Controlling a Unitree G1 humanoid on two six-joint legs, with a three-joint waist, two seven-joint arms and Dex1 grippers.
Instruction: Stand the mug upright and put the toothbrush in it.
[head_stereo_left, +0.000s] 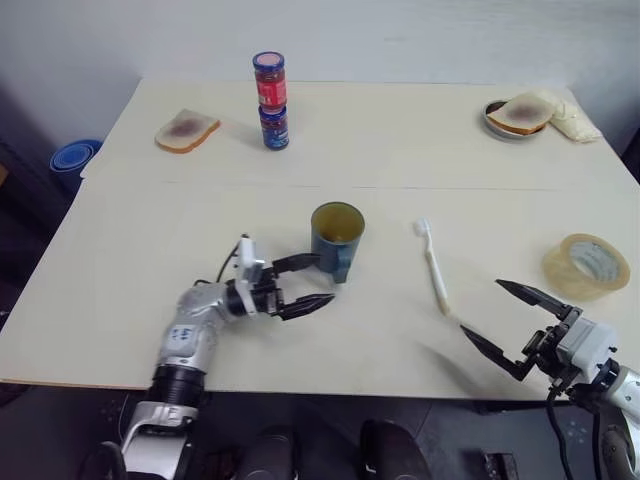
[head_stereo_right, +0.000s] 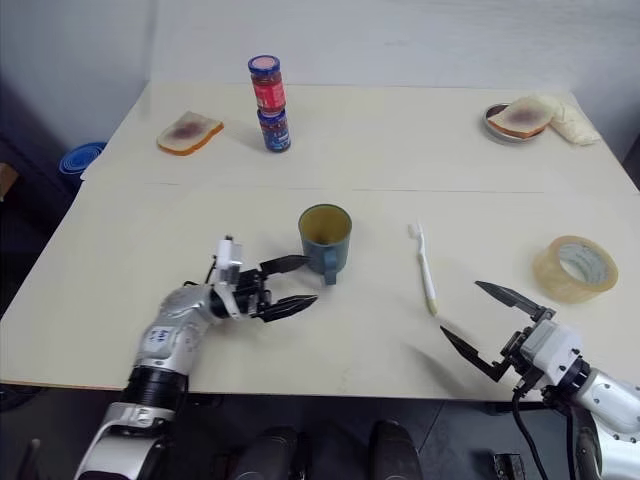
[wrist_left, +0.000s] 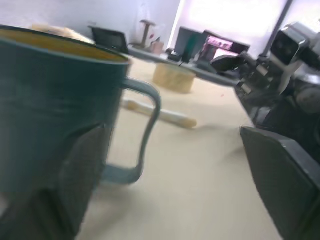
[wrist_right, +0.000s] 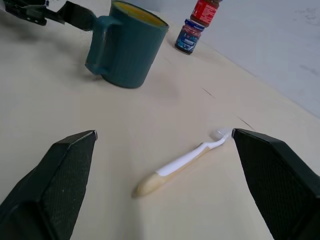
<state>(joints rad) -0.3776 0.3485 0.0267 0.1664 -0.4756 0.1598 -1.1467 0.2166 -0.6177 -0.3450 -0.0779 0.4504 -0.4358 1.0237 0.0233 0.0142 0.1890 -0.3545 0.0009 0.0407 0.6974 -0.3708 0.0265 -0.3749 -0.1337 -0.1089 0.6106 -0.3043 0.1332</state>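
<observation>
Nearest the robot, the right gripper (head_stereo_left: 500, 317) hangs low over the front edge of the pale cream table (head_stereo_left: 130, 300), its two black fingers spread wide apart with nothing between them. Across from it, the left gripper (head_stereo_left: 314, 282) also stands with fingers apart, holding nothing; one fingertip lies close beside the mug's handle, whether touching or not I cannot tell.

Just beyond the right gripper lies the slim white plastic toothbrush (head_stereo_left: 434, 267), flat on the table, its small bristle head pointing away and its handle end tinted yellowish. The teal-blue ribbed mug (head_stereo_left: 336, 240) stands upright near the table's middle, its yellowish-olive inside open to view, its loop handle turned toward the front. Mug and toothbrush are apart.

A translucent yellowish tape roll (head_stereo_left: 587, 266) sits at the right. Farther back stand two stacked jars (head_stereo_left: 271, 100), red above blue.
</observation>
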